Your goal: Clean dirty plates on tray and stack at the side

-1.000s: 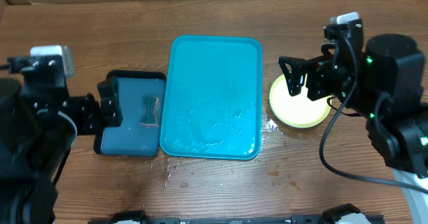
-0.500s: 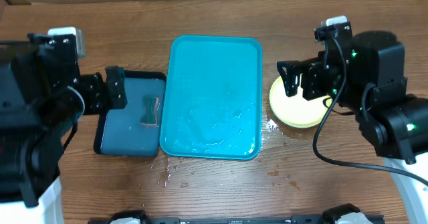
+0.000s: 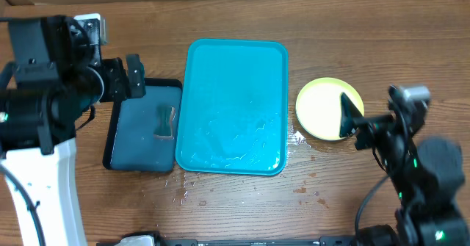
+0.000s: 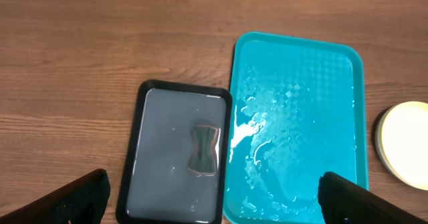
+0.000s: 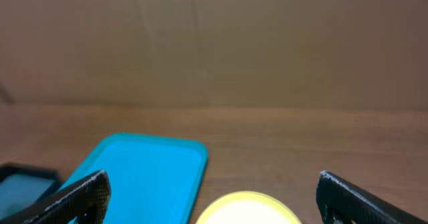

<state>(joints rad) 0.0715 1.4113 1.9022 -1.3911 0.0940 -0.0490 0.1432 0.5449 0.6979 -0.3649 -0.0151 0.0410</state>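
Though wet, bright cyan tray (image 3: 235, 77)

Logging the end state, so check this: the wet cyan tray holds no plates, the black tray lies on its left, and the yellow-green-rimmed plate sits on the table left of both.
One error: the yellow-green-rimmed plate sits on the table right of both, as the overhead view shows. The wet cyan tray does hold no plates, and the black tray lies on its left.
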